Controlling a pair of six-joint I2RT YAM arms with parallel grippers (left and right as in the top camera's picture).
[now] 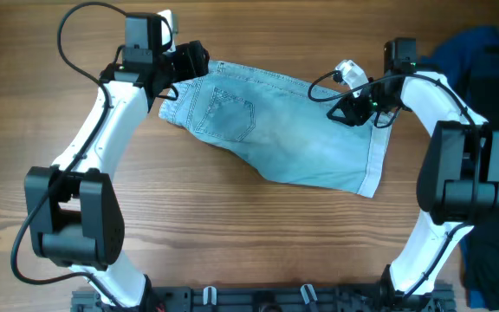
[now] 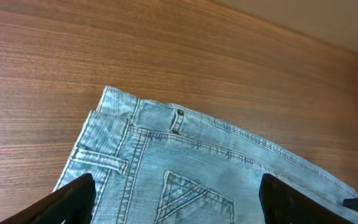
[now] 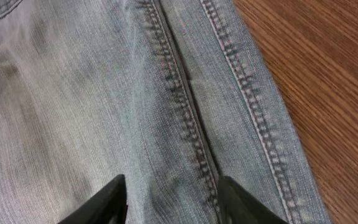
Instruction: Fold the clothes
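The light blue denim shorts (image 1: pixel 284 130) lie folded on the wooden table, back pocket up, waistband at the far left, hemmed leg at the right. My left gripper (image 1: pixel 189 62) is open above the waistband corner; its view shows the belt loops and the stitched pocket (image 2: pixel 194 199) between its spread fingers (image 2: pixel 176 205). My right gripper (image 1: pixel 353 108) is open over the shorts' right part; its fingers (image 3: pixel 169 199) straddle a stitched seam (image 3: pixel 179 93), close to the fabric.
Dark navy garments (image 1: pixel 483 61) are piled at the table's right edge, behind my right arm. Bare wooden table (image 1: pixel 232 234) lies in front of the shorts. The table's far edge (image 2: pixel 328 43) shows in the left wrist view.
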